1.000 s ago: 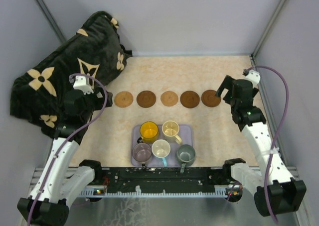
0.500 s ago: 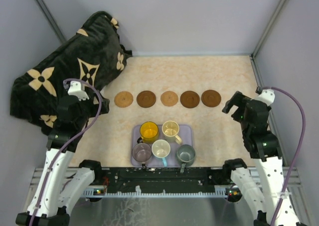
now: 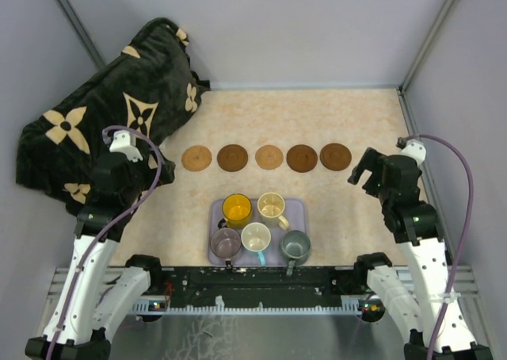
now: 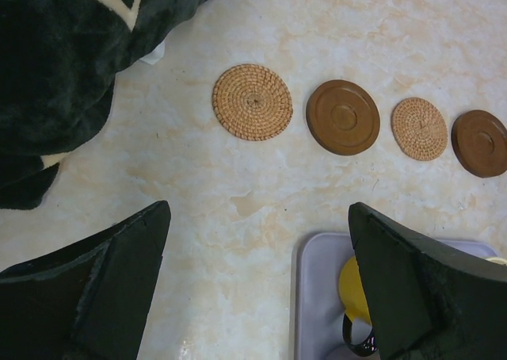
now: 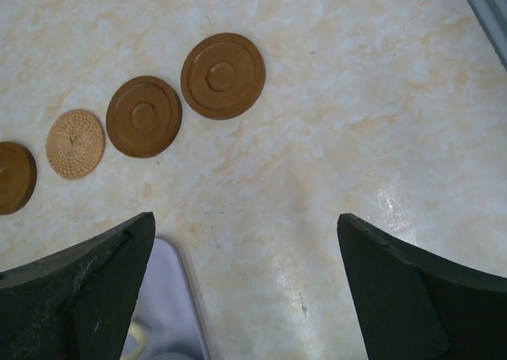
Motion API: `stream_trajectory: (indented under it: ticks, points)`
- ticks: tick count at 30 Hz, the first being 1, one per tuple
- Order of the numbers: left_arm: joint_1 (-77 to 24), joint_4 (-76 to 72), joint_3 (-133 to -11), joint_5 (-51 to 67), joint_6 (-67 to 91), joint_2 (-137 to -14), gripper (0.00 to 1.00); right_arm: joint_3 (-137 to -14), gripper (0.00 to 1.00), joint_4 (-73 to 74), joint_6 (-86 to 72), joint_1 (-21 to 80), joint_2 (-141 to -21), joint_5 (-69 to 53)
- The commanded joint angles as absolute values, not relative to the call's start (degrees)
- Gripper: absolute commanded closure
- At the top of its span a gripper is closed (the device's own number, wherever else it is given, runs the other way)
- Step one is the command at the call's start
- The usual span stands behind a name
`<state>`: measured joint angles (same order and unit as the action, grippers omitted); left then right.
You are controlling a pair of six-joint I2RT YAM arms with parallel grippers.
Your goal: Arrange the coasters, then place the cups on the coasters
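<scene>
Several round coasters lie in a row across the table, from the leftmost coaster [image 3: 196, 158] to the rightmost coaster [image 3: 336, 156]. Two are woven and three are smooth brown. The cups stand together on a lavender tray [image 3: 298, 214] near the front: yellow [image 3: 236, 208], cream [image 3: 271, 206], mauve [image 3: 226, 240], white [image 3: 256, 237] and grey-green [image 3: 295, 245]. My left gripper [image 3: 149, 172] hangs open and empty left of the tray, above bare table [image 4: 259, 209]. My right gripper [image 3: 362, 170] is open and empty right of the row [image 5: 244, 217].
A black plush blanket [image 3: 111, 106] with beige flower marks fills the back left corner, close to my left arm. Grey walls enclose the table on three sides. A metal rail [image 3: 253, 285] runs along the front edge in front of the tray.
My right gripper has pulled back from the rightmost coaster toward the near right. My left gripper has drawn back a little. Coasters and cups have not moved.
</scene>
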<state>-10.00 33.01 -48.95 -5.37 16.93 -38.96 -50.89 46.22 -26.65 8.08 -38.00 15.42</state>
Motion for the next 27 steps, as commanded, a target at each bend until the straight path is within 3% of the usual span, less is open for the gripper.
stream_trajectory:
  ticks: [1, 27]
  points:
    - [-10.20, 32.54, -48.39, -5.01, 17.74, -39.28, 0.00, -52.51, 0.01, 43.30, -26.52, 7.69, -36.51, 15.00]
    - [-10.19, 31.54, -47.60, -3.33, 18.37, -41.39, 0.00, -46.94, 0.01, 40.00, -27.05, 7.72, -37.16, 14.66]
